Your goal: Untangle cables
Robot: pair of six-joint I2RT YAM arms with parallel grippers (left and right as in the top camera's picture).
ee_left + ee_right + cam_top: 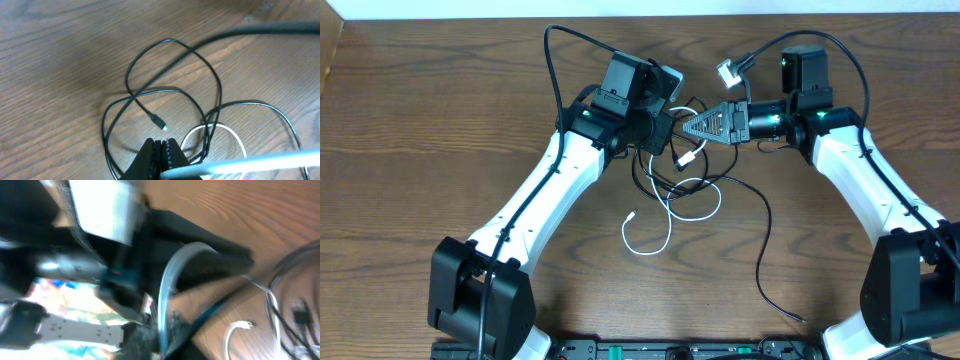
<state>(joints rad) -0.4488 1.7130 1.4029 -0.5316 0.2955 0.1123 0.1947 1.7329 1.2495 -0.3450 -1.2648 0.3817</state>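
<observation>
Black and white cables lie tangled on the wooden table between my two grippers. In the overhead view a white cable (pixel 626 237) loops toward the front and a black cable (pixel 766 225) trails off to the right. My left gripper (pixel 665 128) (pixel 162 143) is shut, with a white cable (pixel 260 162) pinched at the base of its jaws. Under it lie black cable loops (pixel 170 42) and a small black plug (pixel 157 121). My right gripper (pixel 688 127) (pixel 165 330) points left, close to the left one, its jaws tight around the same pale cable (pixel 167 280). This view is blurred.
A white camera sits at the back, above the right arm's gripper. A white plug end (pixel 245 325) rests on the wood to the front left of my right gripper. The left arm's body fills the upper left of the right wrist view.
</observation>
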